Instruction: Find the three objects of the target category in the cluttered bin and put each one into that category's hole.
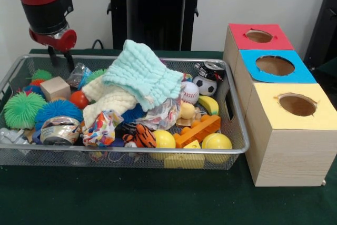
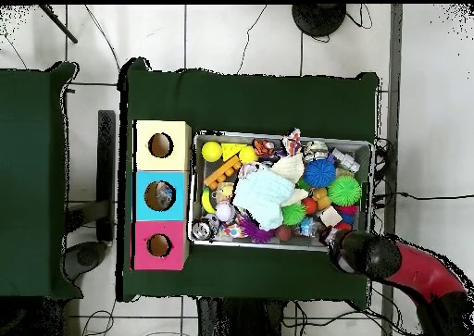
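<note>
Cluttered wire bin (image 1: pixel 239 148), red, blue, yellow holed boxes (image 1: pixel 287 130) beside

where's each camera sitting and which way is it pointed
Front view: low, across the table, facing the wire bin and three boxes; shows the red and black arm's end with its tool over the bin's far corner.
Overhead view: straight down on the table; arm enters from bottom right.
Both share the bin, boxes, mint cloth.

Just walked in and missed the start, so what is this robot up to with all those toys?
A red and black arm holds its gripper open over the far corner of a wire bin packed with balls, cloths and toys. It grips nothing. Beside the bin stand three boxes with holes in their tops: red, blue and yellow. In the overhead view something seems to lie inside the blue one.
</note>
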